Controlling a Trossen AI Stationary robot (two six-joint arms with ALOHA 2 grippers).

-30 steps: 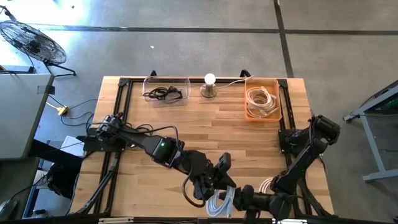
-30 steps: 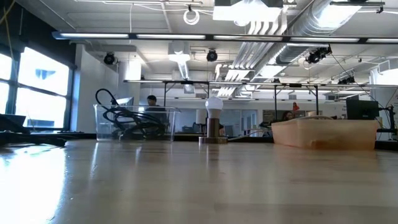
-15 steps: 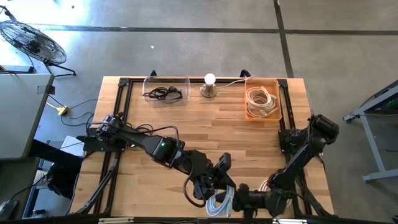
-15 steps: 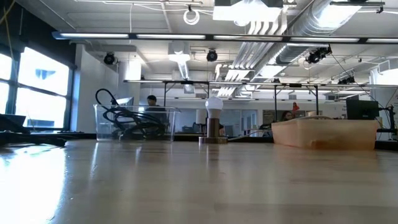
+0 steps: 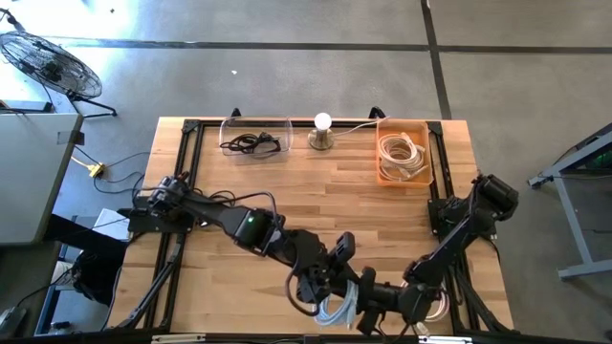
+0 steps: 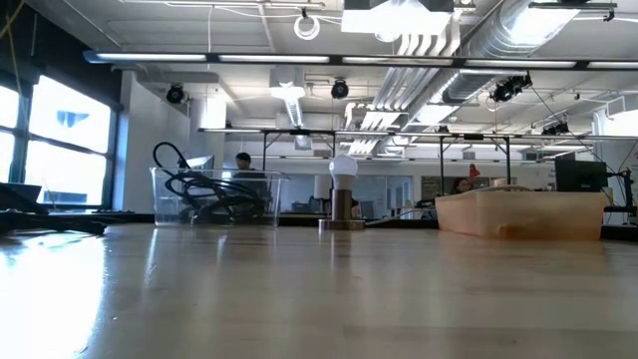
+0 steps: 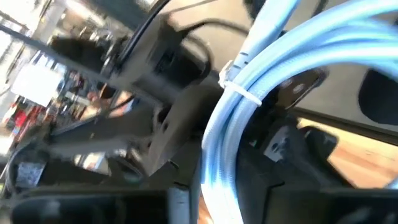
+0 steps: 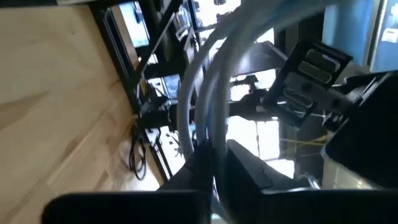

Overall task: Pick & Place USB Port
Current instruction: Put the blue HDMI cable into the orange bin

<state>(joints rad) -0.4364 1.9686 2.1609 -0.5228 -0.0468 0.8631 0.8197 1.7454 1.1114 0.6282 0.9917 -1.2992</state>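
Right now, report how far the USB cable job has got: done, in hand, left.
Done: one white coil sits in the orange bin, black cables in the clear bin. In hand: both claws meet at the table's near edge on a coiled white cable, the left claw and the right claw on it, apparently passing it over. Left: carrying it to a bin and releasing.

Clear bin (image 6: 214, 195), bulb (image 6: 344, 168), tan tray (image 6: 520, 214)

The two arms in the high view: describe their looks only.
Both are dark, slim, jointed arms. The left arm has a small green light on a rounded joint housing and thin black cables looping beside it. The right arm is plain black with a bulky rounded joint at its base.
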